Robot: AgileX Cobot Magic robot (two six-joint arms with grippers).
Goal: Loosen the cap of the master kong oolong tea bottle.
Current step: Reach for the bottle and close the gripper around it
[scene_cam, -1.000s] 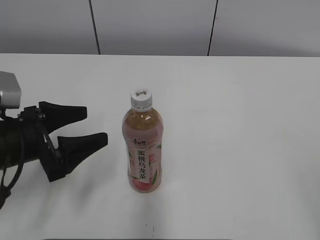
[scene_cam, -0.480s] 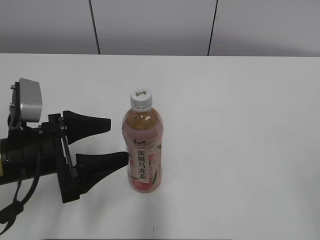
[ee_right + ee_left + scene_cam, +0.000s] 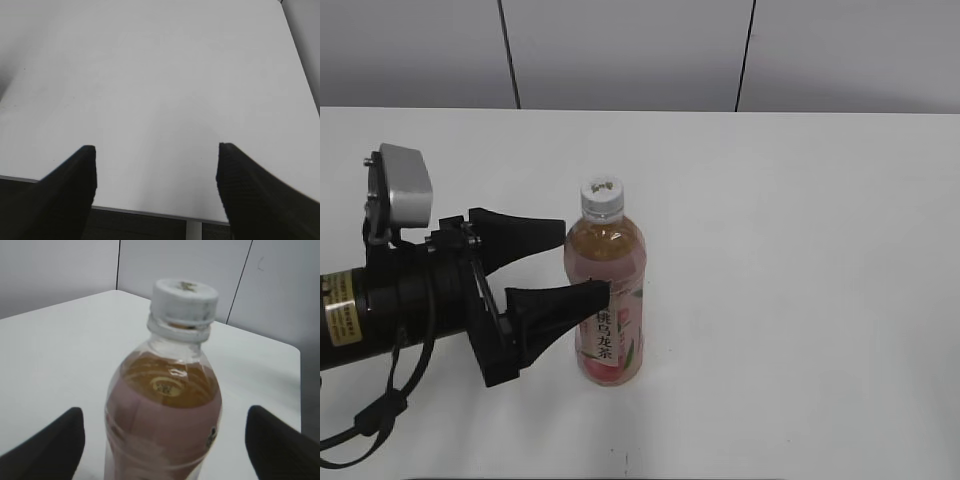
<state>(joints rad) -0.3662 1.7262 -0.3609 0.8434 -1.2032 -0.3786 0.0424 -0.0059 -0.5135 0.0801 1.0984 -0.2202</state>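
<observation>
White cap [image 3: 602, 195] tops one bottle [image 3: 606, 300] between left gripper [image 3: 575, 263] fingers

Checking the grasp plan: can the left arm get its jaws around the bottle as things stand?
Probably yes. The left gripper is open, with its jaws already reaching either side of the bottle, which stands upright on the table. The bottle sits between them in the left wrist view.

The tabletop [image 3: 800, 300] is big, flat and white. It fills most of the room in front of me. Behind it stands a gray wall [image 3: 630, 50]. Two thin dark lines [image 3: 510, 55] run up the wall, one on the left and one on the right. The far edge of the tabletop meets the wall.
</observation>
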